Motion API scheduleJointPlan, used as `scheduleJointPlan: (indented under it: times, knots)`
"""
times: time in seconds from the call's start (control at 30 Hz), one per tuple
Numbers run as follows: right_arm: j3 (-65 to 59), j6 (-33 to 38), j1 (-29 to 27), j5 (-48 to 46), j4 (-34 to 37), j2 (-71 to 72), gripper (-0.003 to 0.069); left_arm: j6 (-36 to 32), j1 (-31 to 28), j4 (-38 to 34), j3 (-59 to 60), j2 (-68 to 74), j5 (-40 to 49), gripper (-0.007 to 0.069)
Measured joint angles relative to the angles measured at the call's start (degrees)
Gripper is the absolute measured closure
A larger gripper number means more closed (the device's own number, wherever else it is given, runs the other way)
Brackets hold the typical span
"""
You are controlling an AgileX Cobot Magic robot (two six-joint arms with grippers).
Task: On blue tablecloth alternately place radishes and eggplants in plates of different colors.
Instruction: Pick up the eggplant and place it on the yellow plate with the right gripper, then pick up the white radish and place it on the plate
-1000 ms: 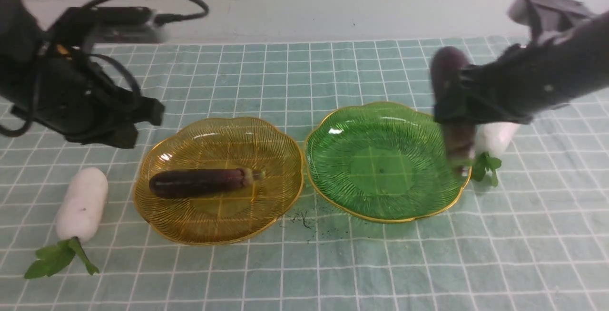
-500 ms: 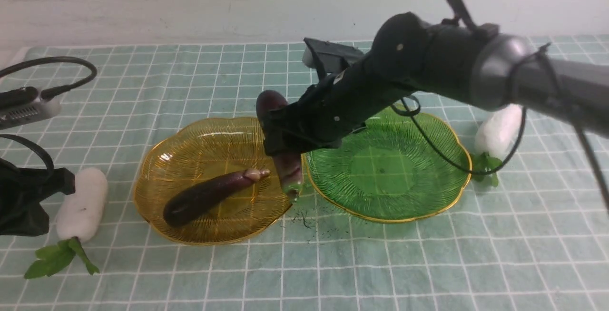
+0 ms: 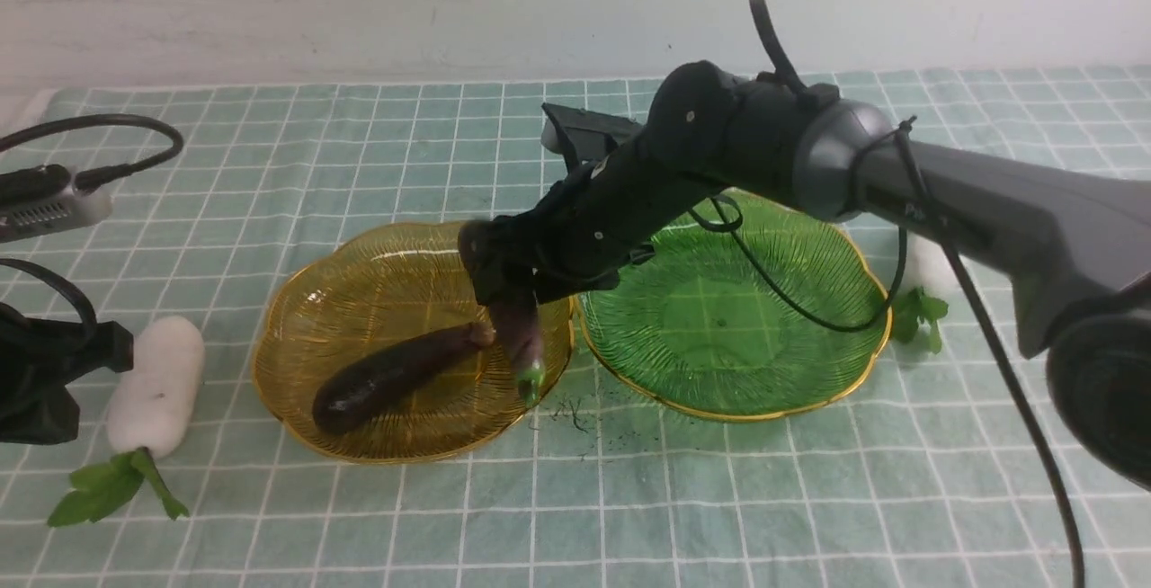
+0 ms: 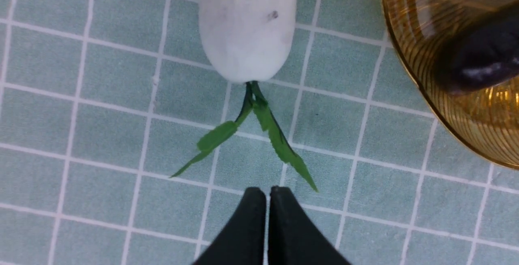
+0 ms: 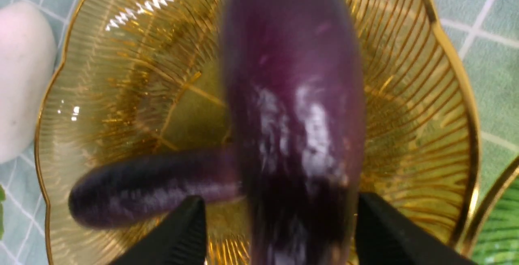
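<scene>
On the blue tablecloth (image 3: 629, 498) stand an amber plate (image 3: 378, 282) and a green plate (image 3: 719, 318) with nothing in it. One eggplant (image 3: 396, 377) lies slantwise in the amber plate. My right gripper (image 3: 504, 278) hovers over that plate's right side, open around a second eggplant (image 5: 292, 95). That eggplant hangs blurred between the fingers, with a gap on one side. Its green tip (image 3: 530, 381) is at the plate's rim. One radish (image 3: 155, 386) lies left of the amber plate. My shut left gripper (image 4: 267, 190) is just off the radish's leaves. Another radish (image 3: 917, 264) shows partly behind the right arm.
A grey device with a black cable (image 3: 45, 201) sits at the far left. Dark crumbs (image 3: 575, 413) lie on the cloth between the plates' front edges. The right arm (image 3: 944, 192) spans above the green plate. A white wall closes off the back.
The right arm swung the eggplant from the far right, across the green plate, down onto the amber plate, and its jaws widened. The lying eggplant turned slantwise. The left arm drew back leftward.
</scene>
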State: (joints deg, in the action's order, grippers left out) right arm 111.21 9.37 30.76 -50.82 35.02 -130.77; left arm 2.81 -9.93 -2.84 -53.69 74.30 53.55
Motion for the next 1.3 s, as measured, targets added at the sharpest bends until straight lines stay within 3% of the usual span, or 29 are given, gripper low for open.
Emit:
scheduleJointPlan:
  times: [0.13,0.3,0.4,0.43,0.57,0.63,0.8,1.3]
  knots:
    - [3.32,0.0,-1.45,-5.48,-0.72,0.07,0.0107,0.0,-0.05,0.4,0.0,0.7,-1.69,0.0628]
    - [8.68,0.06,-3.15,-14.26,-3.36,1.27,0.0127,0.0,-0.05,0.4,0.0,2.84,-4.76,0.0588]
    - [13.44,0.24,-4.25,-19.6,-9.04,4.55,0.0246,0.0,-0.05,1.4,0.0,5.66,-9.31,0.0476]
    - [13.57,0.24,-4.34,-19.6,-9.42,4.83,0.0254,0.0,-0.05,1.45,0.0,5.82,-9.49,0.0468]
    - [14.57,-0.27,-4.66,-20.56,-16.47,10.69,0.0431,0.05,-0.05,1.68,0.0,9.18,-12.96,0.0313]
    - [14.62,-1.32,-4.66,-20.97,-17.75,13.85,0.0512,0.09,-0.05,1.37,0.0,12.72,-15.57,0.0181]
    - [14.62,-1.9,-4.66,-21.47,-18.74,17.75,0.0582,0.09,-0.05,-0.92,0.0,17.63,-19.88,0.0027]
    - [14.67,-4.47,-4.66,-21.89,-21.25,18.76,0.0588,-2.18,-0.05,-6.43,0.0,21.94,-25.28,0.0001]
